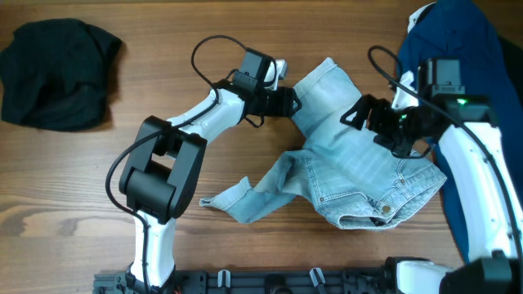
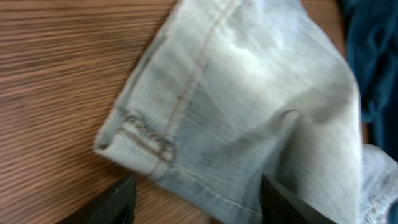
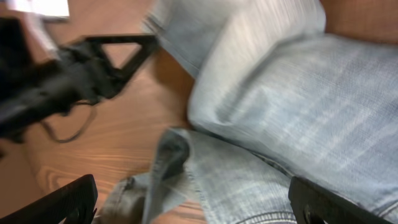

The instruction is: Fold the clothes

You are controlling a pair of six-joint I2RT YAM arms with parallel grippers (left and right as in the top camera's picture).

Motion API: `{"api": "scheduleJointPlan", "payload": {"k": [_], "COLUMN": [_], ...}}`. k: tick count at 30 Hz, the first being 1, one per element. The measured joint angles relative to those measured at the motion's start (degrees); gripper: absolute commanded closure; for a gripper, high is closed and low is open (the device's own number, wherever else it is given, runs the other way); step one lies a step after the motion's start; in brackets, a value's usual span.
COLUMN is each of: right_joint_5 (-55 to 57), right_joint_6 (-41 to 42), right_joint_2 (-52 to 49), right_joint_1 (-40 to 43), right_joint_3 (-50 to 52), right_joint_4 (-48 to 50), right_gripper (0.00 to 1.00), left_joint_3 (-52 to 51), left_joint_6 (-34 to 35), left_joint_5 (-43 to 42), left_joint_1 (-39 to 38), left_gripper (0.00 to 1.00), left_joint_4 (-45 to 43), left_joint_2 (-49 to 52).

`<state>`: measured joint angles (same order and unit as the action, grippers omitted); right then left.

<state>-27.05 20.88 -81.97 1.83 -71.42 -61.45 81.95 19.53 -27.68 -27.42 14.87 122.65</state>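
The pale-blue denim shorts [image 1: 359, 163] lie crumpled in the middle of the wooden table, waistband towards the front right. At the hem of their upper leg, my left gripper [image 1: 291, 100] stands open. In the left wrist view its jaws [image 2: 199, 208] straddle the stitched hem of the shorts [image 2: 249, 93] without closing on it. My right gripper [image 1: 353, 114] hovers wide open over the middle of the shorts [image 3: 311, 112]; nothing is between its jaws [image 3: 196, 208]. A dark-blue garment [image 1: 453, 33] lies at the back right, a black one [image 1: 57, 73] at the back left.
The dark-blue garment [image 2: 373, 56] reaches close to the shorts on the right. The left arm's gripper [image 3: 106, 56] shows in the right wrist view, a short way from my right one. A black rail [image 1: 270, 282] runs along the table's front edge.
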Motion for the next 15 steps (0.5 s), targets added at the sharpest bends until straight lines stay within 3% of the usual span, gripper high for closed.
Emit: {"api": "scheduleJointPlan", "payload": {"k": [7,15], "right_joint_5": [-0.42,-1.31], "right_joint_6": [-0.46,-1.73], "right_joint_2": [3.89,4.11], "right_joint_1": [0.0,0.0], "right_joint_3": [-8.37,-9.81], "right_joint_4": [-3.85,-5.46], "right_gripper": [0.0,0.0], "left_joint_3": [0.02,0.0], "left_joint_6": [-0.37,2.6], "left_joint_5": [-2.71,-3.65], "left_joint_1": [-0.04,-0.04], "left_gripper": [0.25,0.26], "left_joint_4": [0.87,7.06], "left_joint_2": [-0.02,-0.02]}}
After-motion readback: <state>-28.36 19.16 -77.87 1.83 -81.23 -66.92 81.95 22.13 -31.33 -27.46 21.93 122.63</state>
